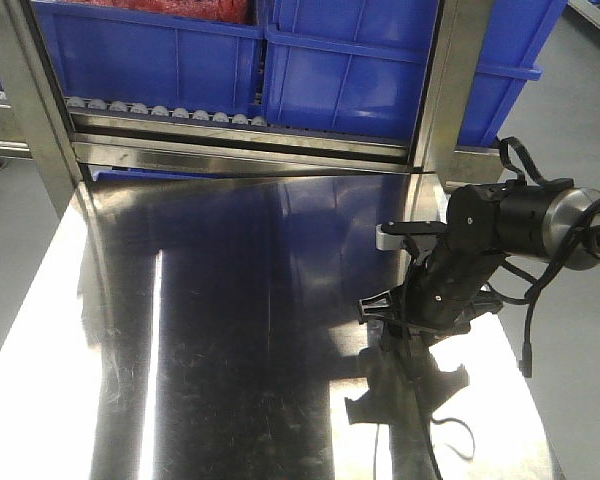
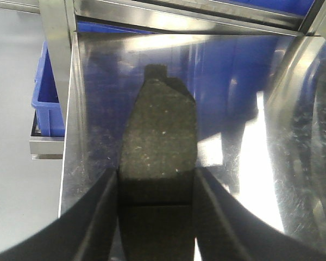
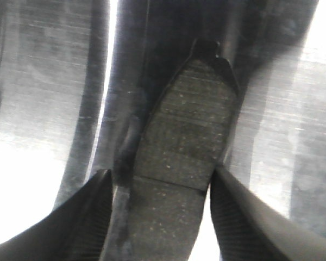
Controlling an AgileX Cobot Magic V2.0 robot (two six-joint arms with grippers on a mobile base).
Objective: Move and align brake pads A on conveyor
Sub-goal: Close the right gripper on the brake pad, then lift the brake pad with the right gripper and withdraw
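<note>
In the left wrist view a dark grey-brown brake pad (image 2: pixel 160 141) with a thin groove across it is clamped between the black fingers of my left gripper (image 2: pixel 156 179), above the steel tabletop (image 2: pixel 233 81). My right gripper (image 3: pixel 160 176) is shut on a second brake pad (image 3: pixel 185 136), grooved the same way, with its metal backing edge against the left finger. From the front, the right gripper (image 1: pixel 417 325) points down near the table's right edge; the pad it holds is hard to make out there. The left arm does not show from the front. The conveyor is out of view.
A shiny steel tabletop (image 1: pixel 230 300) fills the front view. Behind it stands a roller rack (image 1: pixel 160 110) with blue bins (image 1: pixel 350 70) and steel posts (image 1: pixel 40 100). A blue bin (image 2: pixel 46 103) sits below the table's left edge.
</note>
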